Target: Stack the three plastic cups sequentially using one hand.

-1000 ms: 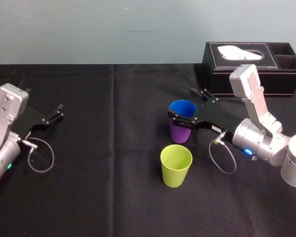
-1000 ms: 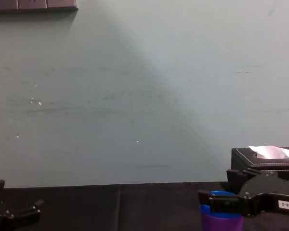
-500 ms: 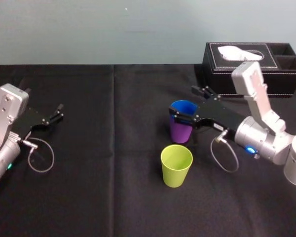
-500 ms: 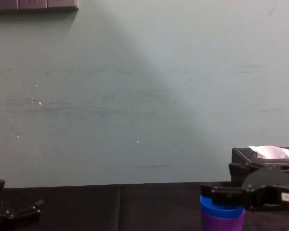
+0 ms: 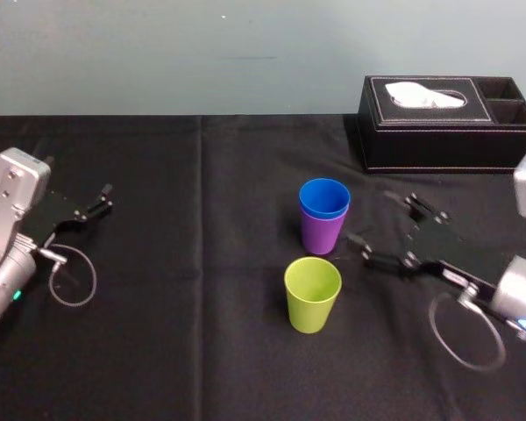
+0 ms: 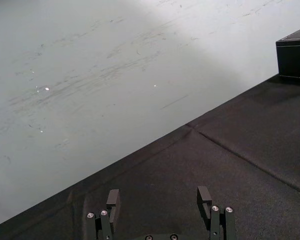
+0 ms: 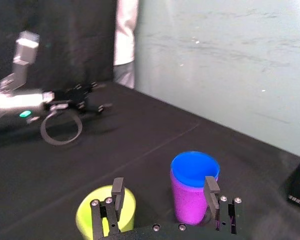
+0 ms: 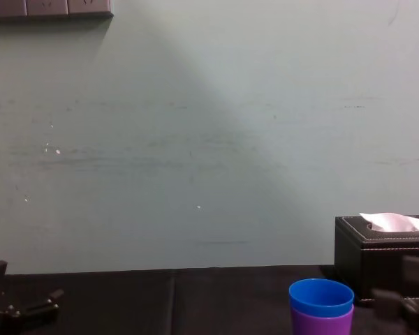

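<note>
- The right hand [image 5: 373, 221] sits low toward the right edge of the surface [image 5: 202, 368], jaws spread wide, gripping nothing, just beside the stacked pair.
- The blue cup [image 5: 324, 196] is nested inside the purple cup [image 5: 320, 235], right of the surface's middle. The yellow-green cup [image 5: 312, 294] stands upright alone, nearer the front edge and apart from them.
- Those cups look light, smooth and thin-walled. I'd say they tip or slip easily, and a hard squeeze would likely flex them.
- Best hold, I reckon: a gentle pinch across the wall near the rim, where the taper is widest.
- The left hand [image 5: 102, 199] idles open and empty by the left edge.
</note>
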Controlling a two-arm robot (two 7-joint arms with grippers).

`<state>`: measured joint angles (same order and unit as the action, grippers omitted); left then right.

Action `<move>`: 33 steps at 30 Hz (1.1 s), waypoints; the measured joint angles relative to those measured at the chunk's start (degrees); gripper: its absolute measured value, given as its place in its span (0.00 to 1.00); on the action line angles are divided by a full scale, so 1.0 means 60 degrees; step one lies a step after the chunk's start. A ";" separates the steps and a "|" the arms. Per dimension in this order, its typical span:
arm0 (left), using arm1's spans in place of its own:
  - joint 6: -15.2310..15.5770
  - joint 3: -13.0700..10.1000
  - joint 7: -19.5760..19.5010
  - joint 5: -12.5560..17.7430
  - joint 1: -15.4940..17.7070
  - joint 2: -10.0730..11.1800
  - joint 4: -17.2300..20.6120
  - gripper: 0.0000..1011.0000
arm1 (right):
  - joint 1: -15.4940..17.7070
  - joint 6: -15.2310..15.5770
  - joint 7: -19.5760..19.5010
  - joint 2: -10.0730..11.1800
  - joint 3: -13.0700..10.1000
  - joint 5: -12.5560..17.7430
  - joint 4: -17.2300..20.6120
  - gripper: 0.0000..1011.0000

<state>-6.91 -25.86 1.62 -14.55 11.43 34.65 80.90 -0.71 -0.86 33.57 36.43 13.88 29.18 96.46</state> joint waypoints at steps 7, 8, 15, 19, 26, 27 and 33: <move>0.0000 0.0001 0.0000 0.0000 0.0001 0.0000 0.0000 1.00 | 0.0795 -0.0729 0.0658 0.0829 -0.0143 0.0234 0.0142 0.99; 0.0000 0.0000 0.0000 0.0000 0.0000 0.0000 0.0000 1.00 | 0.0885 -0.0824 0.0728 0.0939 -0.0127 0.0231 0.0142 0.99; 0.0000 0.0001 0.0000 0.0000 -0.0001 0.0000 0.0000 1.00 | 0.0925 -0.0985 0.0811 0.1152 0.0304 -0.0184 0.0036 0.99; 0.0000 0.0000 0.0001 0.0000 0.0000 0.0000 0.0000 1.00 | 0.0677 -0.0944 0.0830 0.1068 0.0655 -0.0464 -0.0146 0.99; 0.0000 0.0000 0.0000 0.0000 0.0000 0.0000 0.0000 1.00 | 0.0187 -0.0775 0.0853 0.0801 0.1157 -0.0705 -0.0536 0.99; 0.0000 0.0000 0.0000 0.0000 0.0000 0.0000 0.0000 1.00 | 0.0155 -0.0765 0.0856 0.0784 0.1186 -0.0712 -0.0560 0.99; 0.0000 0.0000 0.0000 0.0000 0.0000 0.0000 0.0000 1.00 | -0.0130 -0.0662 0.0871 0.0638 0.1428 -0.0741 -0.0783 0.99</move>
<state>-6.91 -25.86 1.62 -14.55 11.43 34.65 80.90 -1.49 -4.83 38.79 40.26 22.45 24.74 91.76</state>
